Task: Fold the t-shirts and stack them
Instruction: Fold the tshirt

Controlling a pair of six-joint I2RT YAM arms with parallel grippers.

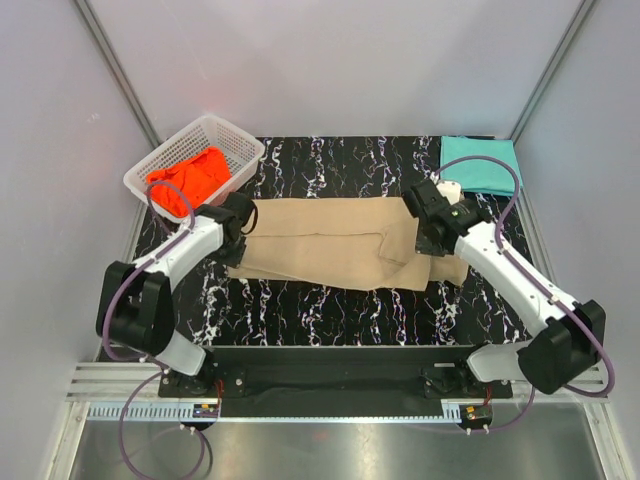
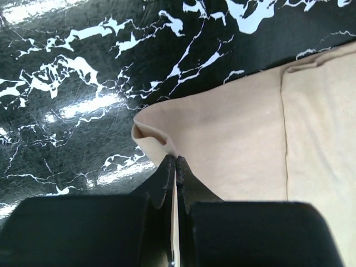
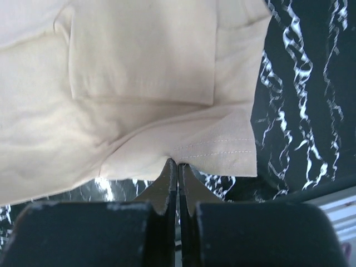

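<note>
The tan t-shirt (image 1: 330, 242) lies partly folded along the middle of the black marbled table. My left gripper (image 1: 240, 222) is shut on its left edge; in the left wrist view the cloth (image 2: 233, 139) is pinched between the closed fingertips (image 2: 176, 161). My right gripper (image 1: 428, 225) is shut on the shirt's right end; in the right wrist view the hemmed edge (image 3: 217, 150) is pinched at the fingertips (image 3: 178, 165). A teal t-shirt (image 1: 480, 163) lies folded at the back right. An orange-red t-shirt (image 1: 190, 177) sits crumpled in the basket.
The white lattice basket (image 1: 236, 142) stands at the back left, just behind my left gripper. The black marbled table (image 1: 330, 310) has bare surface in front of the tan shirt. White walls enclose the back and sides.
</note>
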